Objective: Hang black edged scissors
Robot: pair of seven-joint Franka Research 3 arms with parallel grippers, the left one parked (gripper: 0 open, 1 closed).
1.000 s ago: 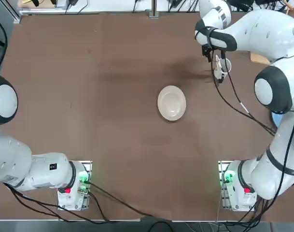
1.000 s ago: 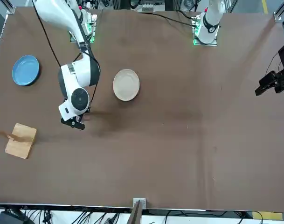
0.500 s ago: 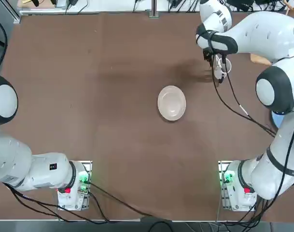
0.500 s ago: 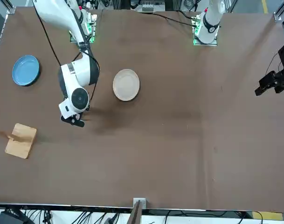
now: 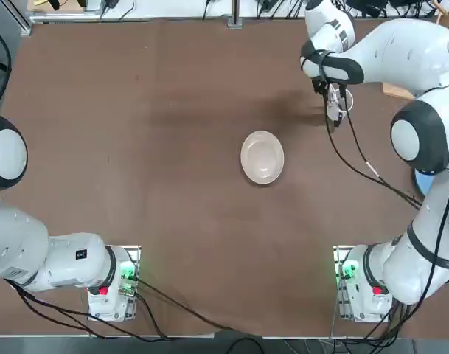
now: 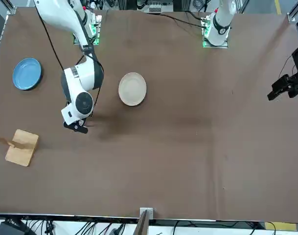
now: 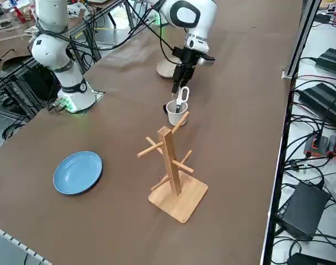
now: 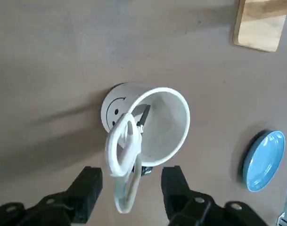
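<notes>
I am looking down a brown counter (image 7: 245,110) with a wooden rack (image 7: 170,165) standing near its right edge, pegs angled upward. Just beyond the rack a white mug (image 7: 175,113) is standing upright, and the scissors (image 7: 180,98) are sitting in it blades down, loops poking up above the rim. My right arm is reaching over the mug, and the tool (image 7: 180,83) is hanging directly above those loops, pointing down.

In the wrist view the loops (image 8: 124,160) are lying between the two fingers (image 8: 86,188), the jaws are standing partly open with a gap on each side, and I judge nothing is gripped yet. The scissors' (image 8: 125,153) long axis is running roughly upright, leaning toward one side of the mug (image 8: 152,125), so it is nearly in line with the tool's approach. Whether the loops are lying flat-on or edge-on to the fingers I can only guess; they seem turned somewhat. The rack sits on the near side of the mug as the side view shows it, close by.
</notes>
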